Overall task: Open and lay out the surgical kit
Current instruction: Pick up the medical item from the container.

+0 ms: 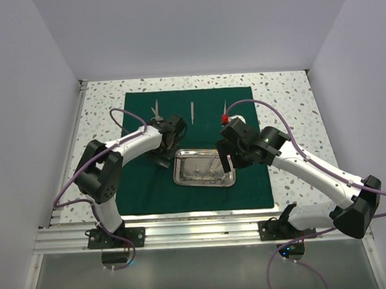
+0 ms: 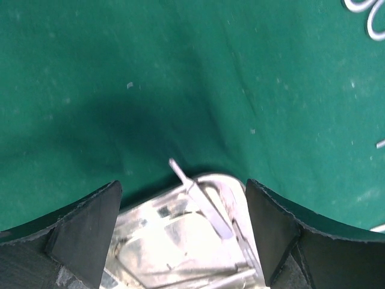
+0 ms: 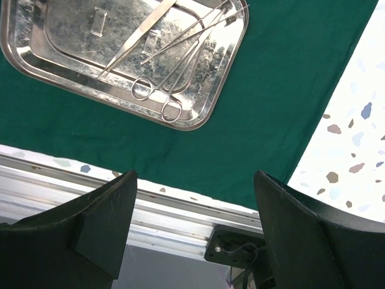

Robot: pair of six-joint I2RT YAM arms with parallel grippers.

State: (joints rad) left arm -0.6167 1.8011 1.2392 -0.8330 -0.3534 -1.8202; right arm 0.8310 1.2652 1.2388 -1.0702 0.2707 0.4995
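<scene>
The dark green drape [image 1: 143, 186] lies spread flat on the table. The steel tray [image 1: 182, 177] sits on its near middle and holds several slim instruments. In the right wrist view the tray [image 3: 72, 36] holds tweezers [image 3: 135, 39] and ring-handled instruments [image 3: 171, 90]. Ring-handled scissors [image 1: 157, 111], a straight instrument [image 1: 192, 112] and a third one [image 1: 225, 106] lie in a row on the drape's far part. My left gripper [image 1: 163, 160] is open at the tray's left end; a flat steel instrument [image 2: 201, 201] leans over the tray rim [image 2: 231, 180] between its fingers. My right gripper [image 1: 227, 161] is open and empty at the tray's right end.
The speckled table [image 1: 288, 100] shows around the drape. An aluminium rail [image 3: 150, 217] runs along the near edge, with an arm's base mount [image 3: 240, 250] on it. White walls enclose the table on three sides. Ring handles [image 2: 368, 11] show at the top right of the left wrist view.
</scene>
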